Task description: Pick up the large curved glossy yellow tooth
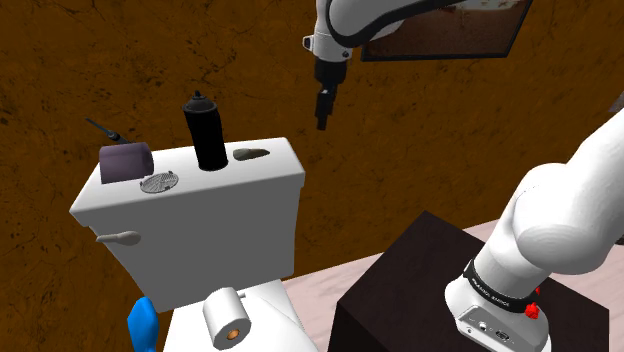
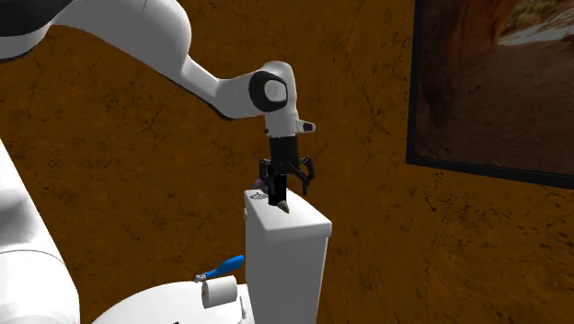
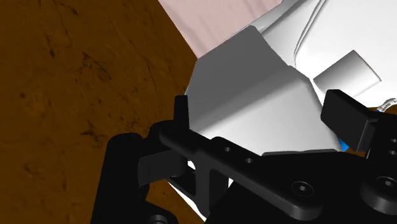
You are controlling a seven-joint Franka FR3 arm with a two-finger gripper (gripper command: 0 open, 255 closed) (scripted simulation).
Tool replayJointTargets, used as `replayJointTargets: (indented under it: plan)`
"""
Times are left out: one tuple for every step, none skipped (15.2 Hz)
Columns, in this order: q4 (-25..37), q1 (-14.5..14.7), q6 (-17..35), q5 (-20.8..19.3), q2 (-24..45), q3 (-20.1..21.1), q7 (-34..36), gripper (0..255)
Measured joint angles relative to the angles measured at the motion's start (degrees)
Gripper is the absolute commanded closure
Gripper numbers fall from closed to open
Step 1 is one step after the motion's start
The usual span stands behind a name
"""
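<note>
Lining up over the tooth looks like the step in hand. The gripper hangs in the air with its fingers apart and nothing between them.

The tooth lies on the toilet tank's lid, near the back edge and toward the end at the shoulder view's right, just beside the black can. It reads as dull olive-grey rather than yellow. The gripper sits well above the lid and seems to be out beyond that same end.

My advice is to carry the hand across until it is over the tooth before lowering. The fingers should span the tooth's narrow width, not its length (a curved, smooth piece may well squirt out of an end-on pinch). Keep the descent clear of the can and close low, near the lid. The purple box at the lid's other end should not interfere.
</note>
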Motion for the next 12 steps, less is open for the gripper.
replayJointTargets:
  plan:
    - [1.67, 0.48, 0.28, 0.32, 1.87, 0.24, -1.05, 0]
    - [2.60, 0.92, 0.97, 0.62, 3.36, 0.47, -2.13, 0]
    - [4.35, 1.38, 1.57, 0.89, 5.60, 0.76, -3.13, 0]
    - [5.87, 1.66, 2.30, 1.13, 7.76, 0.88, -4.44, 0]
    - [7.41, 1.97, 2.76, 1.38, 9.71, 1.08, -5.67, 0]
    - [8.80, 2.33, 3.16, 1.63, 11.39, 1.37, -6.79, 0]
    - [10.10, 2.80, 3.42, 1.84, 12.88, 1.82, -7.62, 0]
    - [11.89, 3.16, 3.60, 2.03, 14.75, 2.17, -8.64, 0]
    - [13.65, 3.37, 3.90, 2.23, 16.73, 2.42, -9.94, 0]
    - [15.05, 3.63, 4.28, 2.38, 18.46, 2.73, -11.09, 0]
    - [16.79, 3.82, 4.10, 2.59, 19.97, 3.02, -12.37, 0]
    - [18.25, 4.17, 4.62, 2.68, 21.86, 3.43, -13.34, 0]
